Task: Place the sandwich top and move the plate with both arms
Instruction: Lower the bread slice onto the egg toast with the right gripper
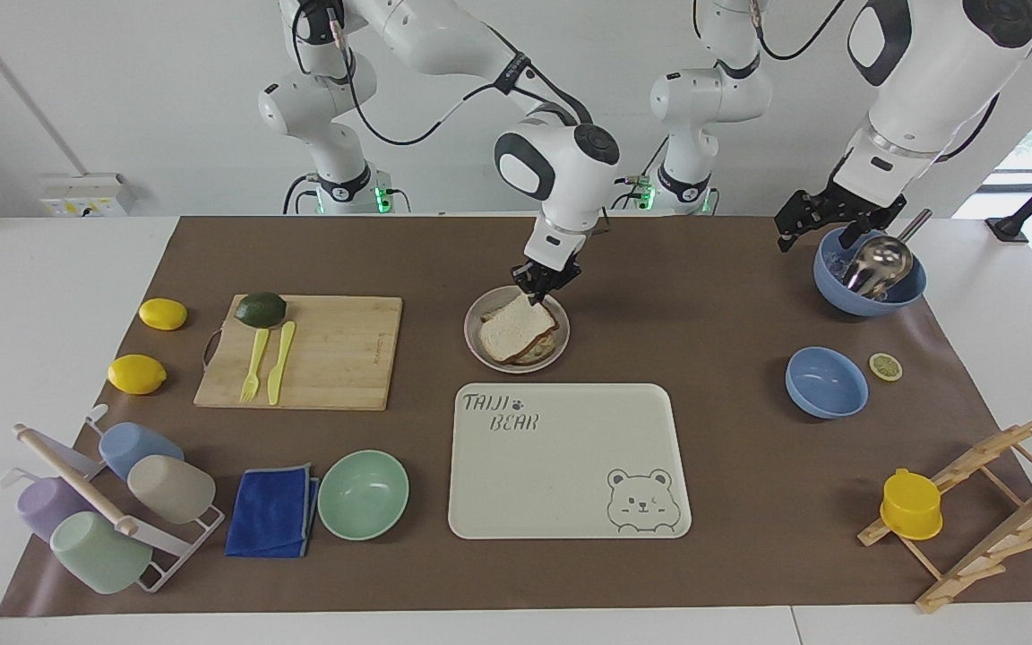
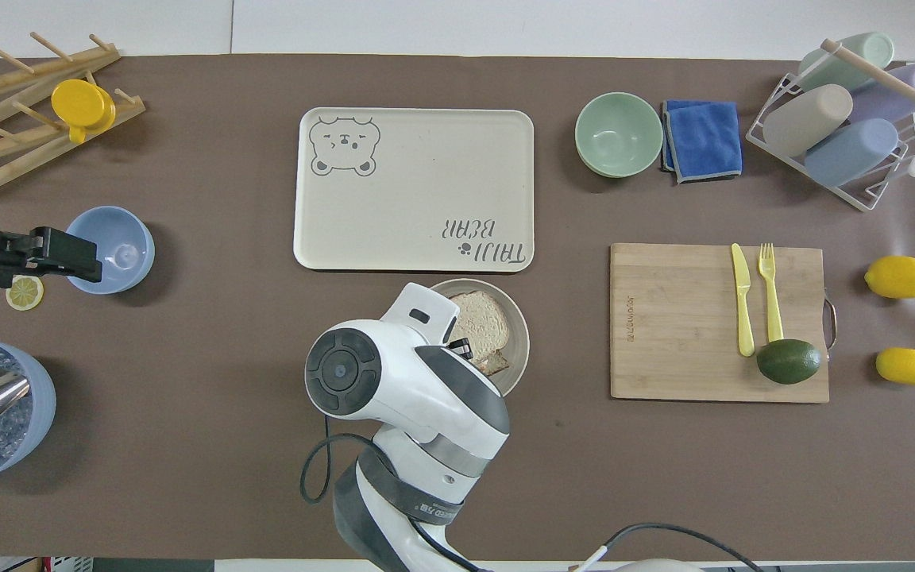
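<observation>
Pale sandwich top (image 1: 512,331) lies on the plate (image 1: 473,333), right tool (image 1: 537,292) pinching its corner.

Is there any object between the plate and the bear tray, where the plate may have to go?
Nothing visible does. The plate sits just nearer to the robots than the tray, with only bare brown mat between them. The right gripper, shut on the sandwich top, is over the plate.
</observation>
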`<state>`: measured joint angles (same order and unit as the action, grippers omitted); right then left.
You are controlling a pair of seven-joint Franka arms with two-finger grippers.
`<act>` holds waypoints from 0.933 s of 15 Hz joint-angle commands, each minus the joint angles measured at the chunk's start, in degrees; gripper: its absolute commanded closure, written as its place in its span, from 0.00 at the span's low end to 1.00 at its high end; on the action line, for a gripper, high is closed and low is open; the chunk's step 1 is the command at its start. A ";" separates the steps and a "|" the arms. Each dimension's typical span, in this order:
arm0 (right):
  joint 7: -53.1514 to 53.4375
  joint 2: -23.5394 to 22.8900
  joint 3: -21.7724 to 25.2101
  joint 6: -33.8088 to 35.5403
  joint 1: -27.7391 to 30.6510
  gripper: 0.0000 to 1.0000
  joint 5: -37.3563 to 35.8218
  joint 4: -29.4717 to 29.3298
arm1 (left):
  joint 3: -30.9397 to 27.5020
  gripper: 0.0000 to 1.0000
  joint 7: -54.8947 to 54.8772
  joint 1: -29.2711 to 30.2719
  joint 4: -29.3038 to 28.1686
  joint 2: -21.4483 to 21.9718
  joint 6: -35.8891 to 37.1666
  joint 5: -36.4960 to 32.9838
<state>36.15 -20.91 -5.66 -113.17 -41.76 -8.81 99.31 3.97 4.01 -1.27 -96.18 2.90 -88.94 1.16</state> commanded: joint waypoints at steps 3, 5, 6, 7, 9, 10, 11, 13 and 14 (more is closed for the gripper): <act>2.35 1.65 -0.06 -1.70 0.44 0.00 2.31 0.72 | 0.61 0.00 -0.32 0.57 -0.32 0.62 0.95 -0.99; 2.26 4.28 -0.06 -0.65 1.41 0.00 2.66 0.80 | 0.60 0.00 -0.32 0.57 -0.41 0.62 0.78 -0.99; 1.91 5.51 -0.06 0.83 2.98 0.00 3.01 0.80 | 0.52 0.00 -0.32 0.57 -0.41 0.62 0.52 -0.98; 1.65 6.74 -0.06 2.07 4.65 0.00 3.79 0.72 | 0.52 0.00 -0.32 0.57 -0.41 0.62 0.34 -1.07; 0.16 8.94 -0.06 4.17 7.82 0.00 5.47 0.71 | 0.60 0.00 -0.15 0.57 -0.32 0.62 0.34 -0.98; 0.06 9.82 -0.06 5.49 8.87 0.00 5.47 0.54 | 0.61 0.00 -0.23 0.39 -0.32 0.53 0.43 -0.98; -0.02 11.05 0.03 6.81 10.45 0.00 5.47 0.45 | 0.61 0.00 -0.23 0.30 -0.41 0.62 0.78 -0.98; -0.11 13.25 0.03 10.58 13.00 0.00 5.47 0.28 | 0.61 0.00 -0.15 0.48 -0.41 0.62 0.43 -0.98; -0.29 14.56 0.03 12.87 14.41 0.00 5.56 -0.07 | 0.61 0.00 -0.15 0.48 -0.41 0.62 0.78 -0.98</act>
<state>37.09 -9.13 -5.17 -103.54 -29.88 -4.81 98.84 4.05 4.01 -1.27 -96.18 2.90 -88.90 1.16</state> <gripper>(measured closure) 0.000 0.000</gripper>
